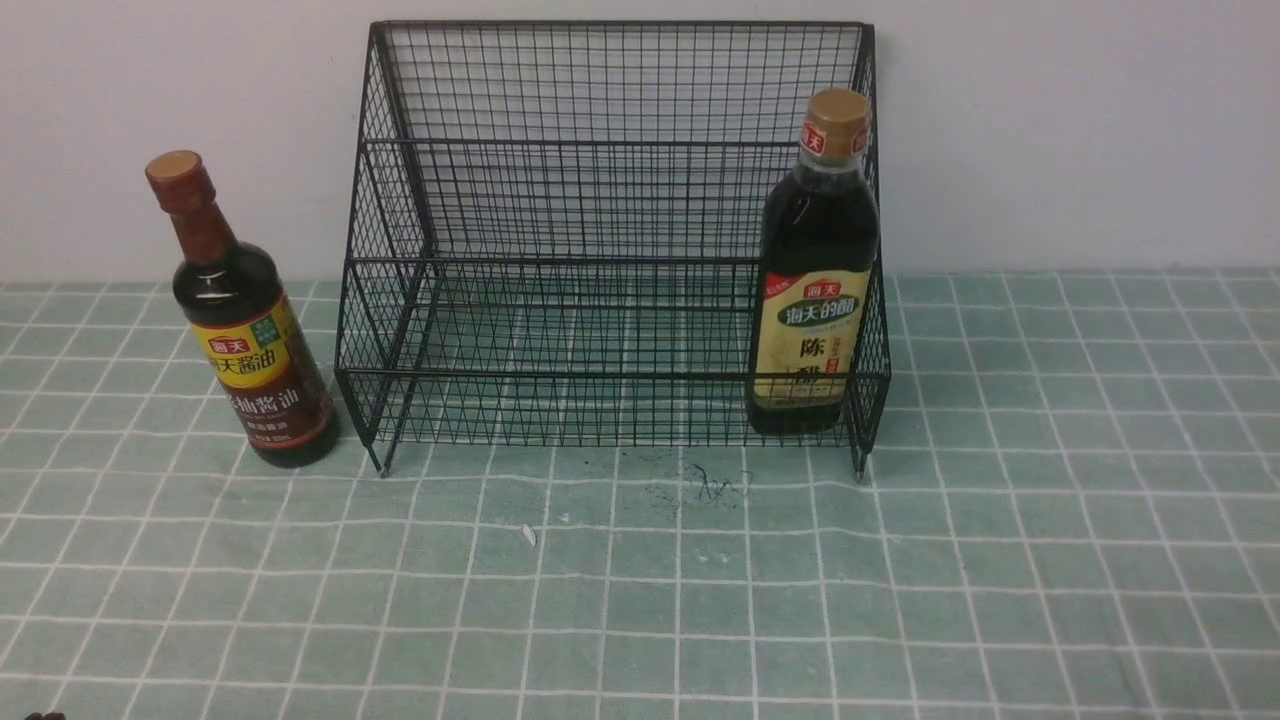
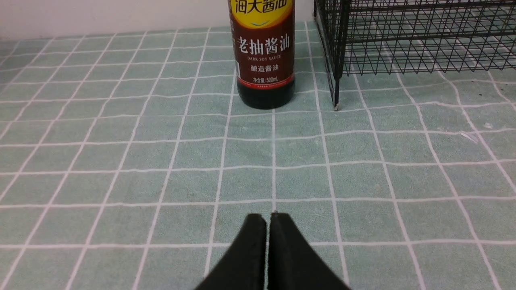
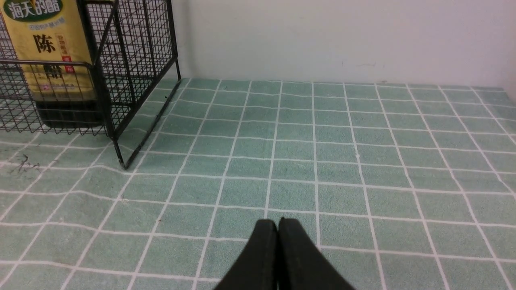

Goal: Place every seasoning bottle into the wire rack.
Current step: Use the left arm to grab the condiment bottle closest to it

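L gripper point(image 2: 268, 219) jaws clenched, nothing grasped; R gripper point(image 3: 277, 225) jaws likewise. Soy sauce btl point(image 1: 255, 350) is seen upright on the table point(image 1: 640, 640), beyond L jaws, well apart from them, just beside wire rack point(image 1: 610, 262). Vinegar btl point(image 1: 815, 300), w/ tan cap, is held in the rack's lower front, at its R end, well apart from R jaws.

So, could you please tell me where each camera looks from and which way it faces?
Front: between the arms, facing forward at the wire rack; almost no robot shows.
Left wrist: on the left arm, facing the dark soy sauce bottle; its shut jaws show.
Right wrist: on the right arm, facing the table beside the rack; its shut jaws show.
Front and right wrist share the vinegar bottle.
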`<state>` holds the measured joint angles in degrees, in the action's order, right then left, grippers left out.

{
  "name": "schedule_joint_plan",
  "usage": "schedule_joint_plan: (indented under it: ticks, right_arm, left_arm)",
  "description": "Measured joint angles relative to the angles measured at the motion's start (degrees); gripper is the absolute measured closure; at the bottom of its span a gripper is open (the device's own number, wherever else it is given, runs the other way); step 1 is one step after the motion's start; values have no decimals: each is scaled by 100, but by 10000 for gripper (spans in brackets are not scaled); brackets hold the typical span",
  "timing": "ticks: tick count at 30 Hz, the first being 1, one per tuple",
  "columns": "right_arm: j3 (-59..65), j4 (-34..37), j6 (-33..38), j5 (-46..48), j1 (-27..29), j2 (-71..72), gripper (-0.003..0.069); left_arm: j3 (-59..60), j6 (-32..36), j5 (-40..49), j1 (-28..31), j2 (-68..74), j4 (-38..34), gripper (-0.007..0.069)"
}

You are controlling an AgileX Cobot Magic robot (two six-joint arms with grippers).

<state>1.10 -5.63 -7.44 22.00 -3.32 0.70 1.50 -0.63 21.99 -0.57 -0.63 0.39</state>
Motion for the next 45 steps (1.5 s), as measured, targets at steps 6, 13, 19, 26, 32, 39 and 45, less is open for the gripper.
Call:
schedule_joint_plan:
  ticks: [6, 13, 19, 26, 32, 39, 45]
  right_arm:
    - [0, 0, 1, 0, 0, 0, 673]
    - [0, 5, 1, 0, 0, 0, 673]
    - [0, 5, 1, 0, 0, 0, 673]
    - [0, 9, -3, 0, 0, 0, 673]
    - [0, 9, -3, 0, 0, 0, 673]
    - [0, 11, -3, 0, 0, 0, 673]
    - [0, 11, -3, 0, 0, 0, 673]
  left_arm:
    - [0, 0, 0, 0, 0, 0, 631]
    - [0, 0, 0, 0, 0, 0, 631]
    - [0, 0, -25, 0, 0, 0, 631]
    - [18, -174, -1098, 0, 0, -493, 631]
    - [18, -544, -2733, 0, 0, -835, 631]
    - [18, -545, -3867, 0, 0, -898, 631]
    - [-84, -492, -4359, 0, 140, -914, 622]
